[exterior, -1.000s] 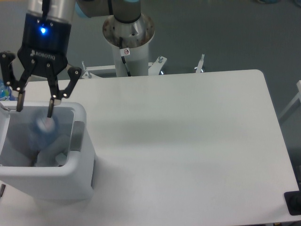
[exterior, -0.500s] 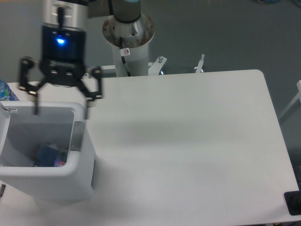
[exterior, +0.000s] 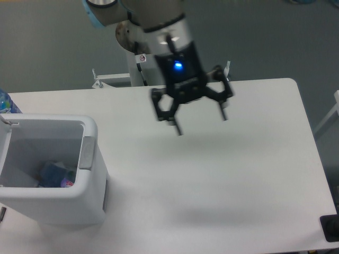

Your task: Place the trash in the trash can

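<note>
1. Nearest the camera, the trash can (exterior: pixel 90 201) stands on the left part of the table (exterior: pixel 222 185), and the bottle (exterior: pixel 57 174) lies at the bottom of it, showing blue with a touch of pink by the right inner wall; a pale shape just beside it at the left may be the paper scrap, but I cannot tell
2. Over the middle of the table the gripper (exterior: pixel 201 121) hangs in the air, well apart from the can, its jaws spread wide with nothing between them; the picture is blurred here
3. I judge the binning nearly or fully done, so the step in hand is to carry the arm clear: keep it high, keep the fingers apart, and check the can's contents before calling it finished
4. Farthest back, a second blue-topped object (exterior: pixel 5 101) sits at the left edge behind the can, mostly cut off
5. Count: one can, one bottle inside it, one gripper, one table, one cut-off object; the paper scrap is uncertain
</note>
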`<state>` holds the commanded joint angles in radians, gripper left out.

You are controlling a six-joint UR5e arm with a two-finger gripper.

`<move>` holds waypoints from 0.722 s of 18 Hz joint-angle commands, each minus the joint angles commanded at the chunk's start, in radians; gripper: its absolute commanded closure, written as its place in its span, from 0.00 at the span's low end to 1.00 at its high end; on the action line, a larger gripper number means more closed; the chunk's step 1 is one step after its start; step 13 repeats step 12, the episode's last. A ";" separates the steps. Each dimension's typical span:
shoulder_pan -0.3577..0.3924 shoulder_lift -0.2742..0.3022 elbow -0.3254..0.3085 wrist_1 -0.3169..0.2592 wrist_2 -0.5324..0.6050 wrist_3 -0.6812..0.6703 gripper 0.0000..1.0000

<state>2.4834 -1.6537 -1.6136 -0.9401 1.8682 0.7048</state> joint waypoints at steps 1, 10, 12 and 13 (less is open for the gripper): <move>0.011 0.017 -0.006 -0.022 0.006 0.057 0.00; 0.100 0.081 -0.011 -0.174 -0.007 0.295 0.00; 0.100 0.081 -0.011 -0.174 -0.024 0.294 0.00; 0.100 0.081 -0.011 -0.174 -0.024 0.294 0.00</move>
